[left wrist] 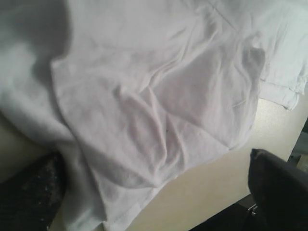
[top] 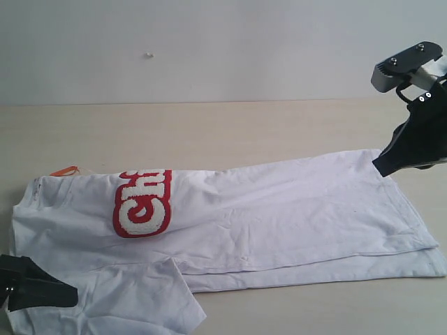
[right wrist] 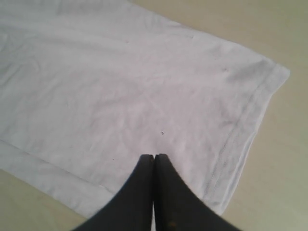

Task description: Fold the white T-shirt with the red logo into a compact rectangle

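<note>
The white T-shirt (top: 279, 209) lies lengthwise across the table, folded along its length, with its hem to the right. Only the start of the red logo (top: 143, 202) shows at the fold. An orange neck tag (top: 64, 170) pokes out at the far left. One sleeve (top: 140, 300) spreads toward the front edge. My left gripper (top: 42, 287) hovers at the front left by that sleeve, open, its fingers (left wrist: 33, 192) wide apart over rumpled cloth (left wrist: 159, 96). My right gripper (top: 383, 166) is shut and empty, its tips (right wrist: 154, 156) well above the shirt (right wrist: 120, 86) near the hem (right wrist: 240, 134).
The light wooden table (top: 209, 132) runs back to a plain pale wall (top: 209, 42). Bare tabletop (right wrist: 288, 168) shows beyond the hem on the right. The table's front edge (left wrist: 226, 214) lies close to the sleeve.
</note>
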